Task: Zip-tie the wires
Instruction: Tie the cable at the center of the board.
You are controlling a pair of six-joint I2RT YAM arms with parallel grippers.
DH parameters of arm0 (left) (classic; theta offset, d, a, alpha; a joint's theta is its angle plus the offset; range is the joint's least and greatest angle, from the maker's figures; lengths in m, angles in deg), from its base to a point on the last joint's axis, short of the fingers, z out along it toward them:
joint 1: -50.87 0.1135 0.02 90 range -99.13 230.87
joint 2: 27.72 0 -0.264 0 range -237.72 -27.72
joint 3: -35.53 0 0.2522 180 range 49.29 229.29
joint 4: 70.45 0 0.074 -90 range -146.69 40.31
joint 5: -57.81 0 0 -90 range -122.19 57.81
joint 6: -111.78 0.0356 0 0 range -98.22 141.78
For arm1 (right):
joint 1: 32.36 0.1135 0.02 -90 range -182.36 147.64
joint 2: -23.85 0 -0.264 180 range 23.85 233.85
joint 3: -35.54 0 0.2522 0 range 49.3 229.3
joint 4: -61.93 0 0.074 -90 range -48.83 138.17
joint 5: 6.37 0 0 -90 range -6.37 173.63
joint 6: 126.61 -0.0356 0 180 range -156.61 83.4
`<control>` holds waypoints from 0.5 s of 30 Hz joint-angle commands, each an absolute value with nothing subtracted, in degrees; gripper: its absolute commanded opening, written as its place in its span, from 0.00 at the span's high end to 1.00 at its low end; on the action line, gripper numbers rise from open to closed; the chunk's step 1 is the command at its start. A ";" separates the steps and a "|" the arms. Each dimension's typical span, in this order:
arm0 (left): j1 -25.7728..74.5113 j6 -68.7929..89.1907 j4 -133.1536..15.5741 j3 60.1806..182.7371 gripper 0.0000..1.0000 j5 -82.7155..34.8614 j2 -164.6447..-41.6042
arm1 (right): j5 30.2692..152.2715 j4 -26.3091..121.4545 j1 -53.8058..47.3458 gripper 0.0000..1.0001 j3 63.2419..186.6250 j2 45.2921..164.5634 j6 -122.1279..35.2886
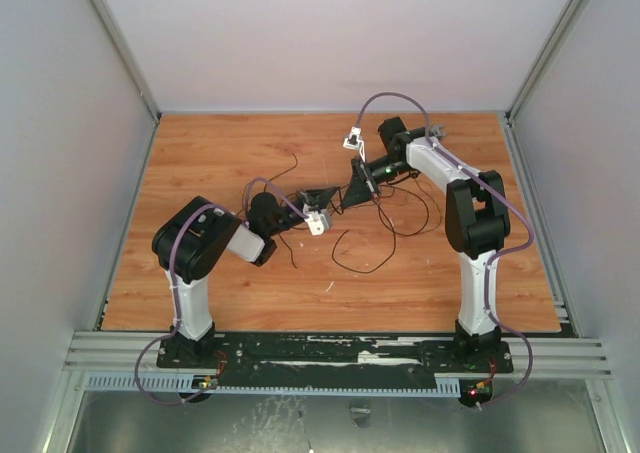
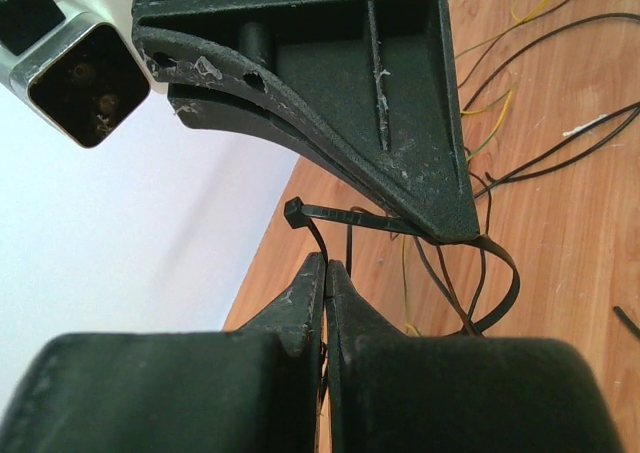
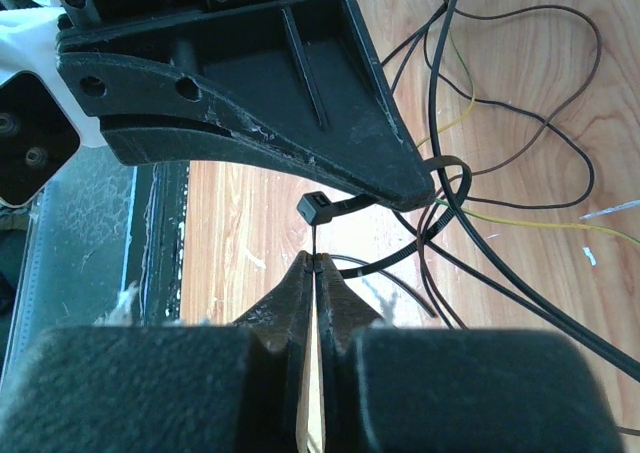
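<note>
Currently: zip tie point(image 2: 345, 218) looped round wires point(image 2: 560, 151).
I pinch it with left gripper point(image 2: 325, 265) and right gripper point(image 3: 313, 263); band runs tip to tip.

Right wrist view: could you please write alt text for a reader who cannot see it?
The shut right gripper pinches the zip tie just below its square head, while the left gripper, above, clamps the strap beside it. The strap loops around the wires, which sprawl over the wooden table.

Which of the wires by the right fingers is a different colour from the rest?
The thin yellow wire, running sideways across the wood to the right of the zip tie. The other wires around it are dark brown or black.
</note>
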State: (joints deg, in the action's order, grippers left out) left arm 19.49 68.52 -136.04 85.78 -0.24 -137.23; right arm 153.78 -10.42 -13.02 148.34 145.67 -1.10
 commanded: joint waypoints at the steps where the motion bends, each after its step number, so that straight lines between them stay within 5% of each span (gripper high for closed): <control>1: 18.86 71.51 -134.56 85.85 1.00 -0.03 -135.05 | 155.81 -11.53 -13.55 1.00 149.80 145.62 -1.80; 15: 18.24 75.07 -128.26 87.40 1.00 1.69 -133.61 | 157.40 -12.19 -14.57 1.00 149.56 144.84 -1.19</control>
State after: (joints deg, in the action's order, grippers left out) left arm 19.41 73.33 -129.74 86.59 0.06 -135.31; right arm 154.63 -10.97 -14.01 148.34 145.67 -1.25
